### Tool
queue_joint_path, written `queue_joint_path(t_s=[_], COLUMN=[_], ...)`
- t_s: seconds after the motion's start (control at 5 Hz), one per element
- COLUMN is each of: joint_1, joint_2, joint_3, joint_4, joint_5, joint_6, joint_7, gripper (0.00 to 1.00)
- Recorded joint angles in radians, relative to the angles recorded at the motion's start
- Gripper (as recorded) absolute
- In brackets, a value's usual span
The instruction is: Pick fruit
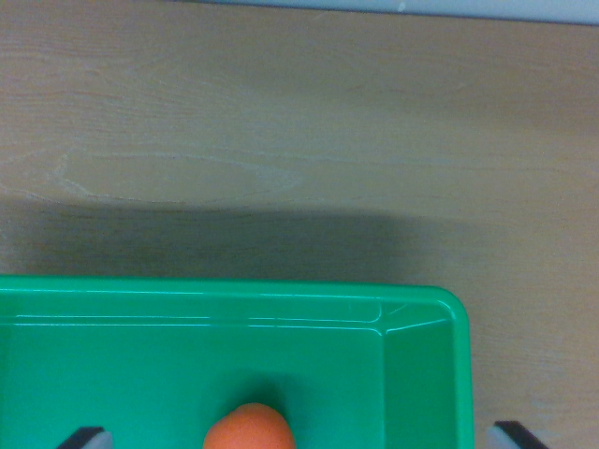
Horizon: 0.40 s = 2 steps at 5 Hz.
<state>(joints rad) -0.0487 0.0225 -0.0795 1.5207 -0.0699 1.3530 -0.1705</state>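
An orange fruit shows only its rounded top at the bottom edge of the wrist view; the rest is cut off. It lies inside a green plastic tray, well left of the tray's right wall. My gripper is open. Only its two dark fingertips peek in at the bottom corners, one over the tray on the wrist view's left, the other outside the tray's right wall. The fruit sits between them, left of the midpoint, touching neither.
A light wooden tabletop fills the upper half, crossed by a broad shadow just above the tray's rim. A pale strip runs along the table's far edge at the top.
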Motion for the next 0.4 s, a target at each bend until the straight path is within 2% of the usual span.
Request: queue_joint_path(t_s=[0.2, 0.4], joint_1=[0.0, -0.0016], joint_2=[0.0, 0.012], joint_3=[0.0, 0.0], joint_4=[0.0, -0.033], joint_5=[0.0, 0.0059], joint_6=[0.0, -0.037], joint_7=[0.0, -0.018], gripper=[0.0, 0.0])
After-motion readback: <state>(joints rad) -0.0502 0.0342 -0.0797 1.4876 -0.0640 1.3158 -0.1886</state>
